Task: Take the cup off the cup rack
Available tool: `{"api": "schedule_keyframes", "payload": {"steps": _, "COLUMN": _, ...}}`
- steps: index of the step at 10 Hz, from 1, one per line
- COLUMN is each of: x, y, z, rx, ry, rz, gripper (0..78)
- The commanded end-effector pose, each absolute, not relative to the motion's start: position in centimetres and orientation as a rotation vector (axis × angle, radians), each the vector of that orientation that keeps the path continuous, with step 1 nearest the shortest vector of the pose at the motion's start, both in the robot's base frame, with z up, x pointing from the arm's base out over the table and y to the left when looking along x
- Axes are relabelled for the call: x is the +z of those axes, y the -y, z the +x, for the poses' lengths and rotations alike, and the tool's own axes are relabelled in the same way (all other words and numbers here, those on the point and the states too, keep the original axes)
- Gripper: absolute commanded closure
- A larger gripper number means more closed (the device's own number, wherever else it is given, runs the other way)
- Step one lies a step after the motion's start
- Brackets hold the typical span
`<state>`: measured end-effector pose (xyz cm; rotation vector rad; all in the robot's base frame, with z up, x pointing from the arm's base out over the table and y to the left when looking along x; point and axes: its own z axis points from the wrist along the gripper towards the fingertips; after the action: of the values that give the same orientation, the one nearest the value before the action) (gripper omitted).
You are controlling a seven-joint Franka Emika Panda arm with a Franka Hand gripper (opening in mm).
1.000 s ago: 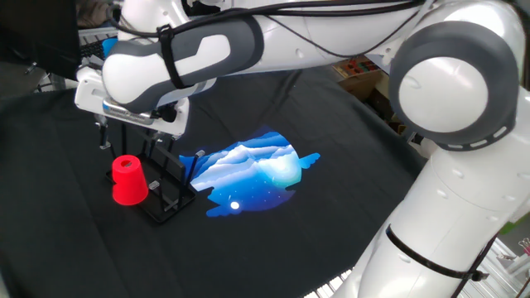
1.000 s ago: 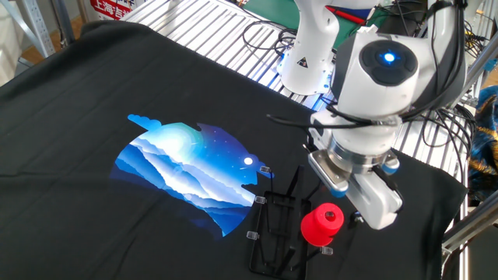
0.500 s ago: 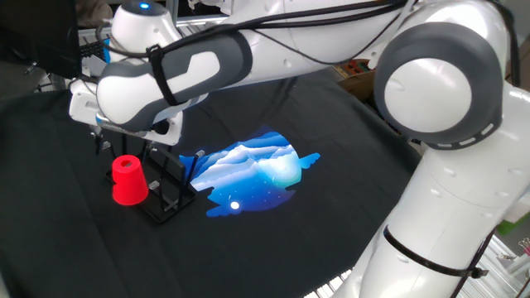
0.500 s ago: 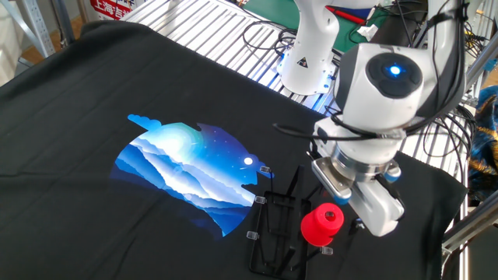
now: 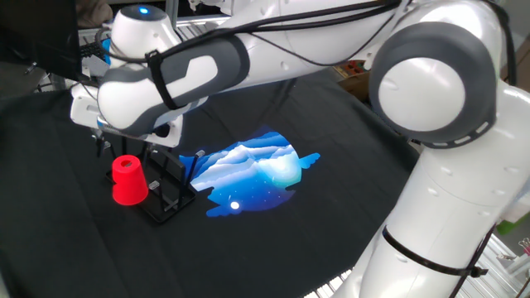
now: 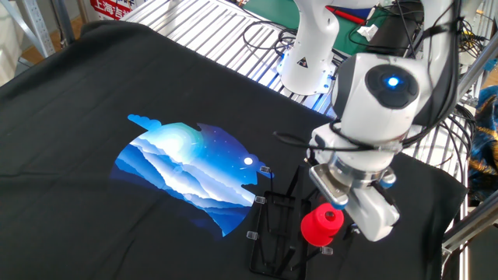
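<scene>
The red cup [image 5: 128, 180] sits upside down on a peg at the left end of the black wire cup rack [image 5: 171, 189]. It also shows in the other fixed view [image 6: 322, 224], on the right side of the rack [image 6: 274, 225]. My gripper [image 5: 126, 147] hangs just above and behind the cup with its dark fingers [image 5: 102, 142] spread apart on either side. It looks open and holds nothing. In the other fixed view the white hand [image 6: 359, 210] touches the cup's right edge, and one dark finger shows below the hand.
A black cloth with a blue printed picture [image 5: 252, 170] covers the table; the rack stands at the picture's edge. The robot base [image 6: 310, 47], cables and a metal grille [image 6: 206, 27] lie behind. My large white arm [image 5: 431, 91] spans above the table.
My arm has shifted a little left and lower over the cup. The cup and the rack have not moved.
</scene>
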<state>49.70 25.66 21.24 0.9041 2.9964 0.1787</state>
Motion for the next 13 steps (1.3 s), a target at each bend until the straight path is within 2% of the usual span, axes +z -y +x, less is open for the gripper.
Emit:
{"api": "schedule_keyframes", "payload": {"steps": 1, "x": 18.6, "y": -25.2, "z": 50.3, "rx": 0.159, "ry": -2.979, "rz": 0.858, "gripper": 0.2}}
{"api": "schedule_keyframes", "payload": {"steps": 11, "x": 17.3, "y": -25.5, "z": 49.3, "rx": 0.065, "ry": -2.992, "rz": 0.836, "gripper": 0.2}}
{"api": "schedule_keyframes", "payload": {"steps": 12, "x": 17.3, "y": -25.5, "z": 49.3, "rx": 0.065, "ry": -2.992, "rz": 0.836, "gripper": 76.5}}
{"api": "schedule_keyframes", "payload": {"steps": 13, "x": 17.3, "y": -25.5, "z": 49.3, "rx": 0.065, "ry": -2.992, "rz": 0.836, "gripper": 76.5}}
